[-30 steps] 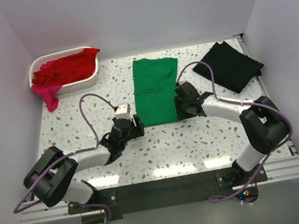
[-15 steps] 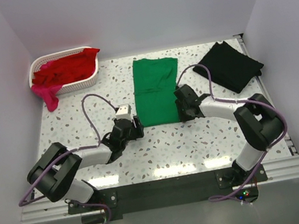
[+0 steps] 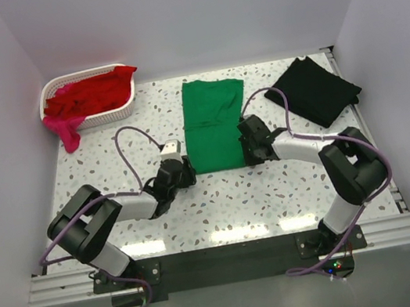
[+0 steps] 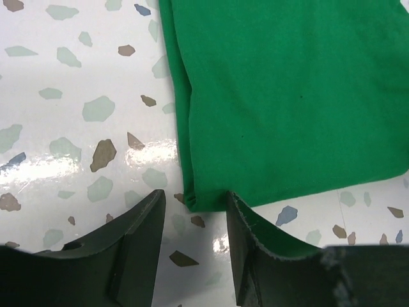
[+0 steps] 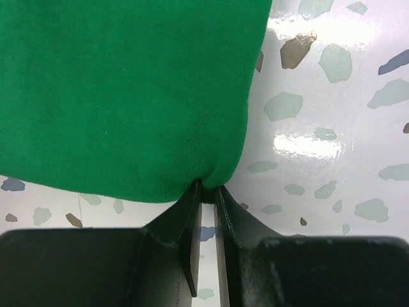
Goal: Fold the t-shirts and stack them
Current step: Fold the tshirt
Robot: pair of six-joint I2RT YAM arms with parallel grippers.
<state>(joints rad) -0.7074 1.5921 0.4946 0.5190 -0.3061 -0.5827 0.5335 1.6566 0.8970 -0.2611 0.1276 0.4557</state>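
Observation:
A bright green t-shirt lies folded lengthwise in the middle of the table. My left gripper sits low at its near left corner. In the left wrist view the jaws of that gripper stand apart on either side of the green corner, not pinching it. My right gripper is at the near right corner. There the right gripper is shut on a pinch of the green cloth. A black t-shirt lies folded at the back right.
A white lattice basket stands at the back left with red t-shirts heaped in it. A magenta-pink t-shirt hangs over its near rim. White walls close in the speckled table on three sides.
The left gripper sank lower at the shirt's near left corner and its jaws narrowed. The right jaws closed onto the near right corner.

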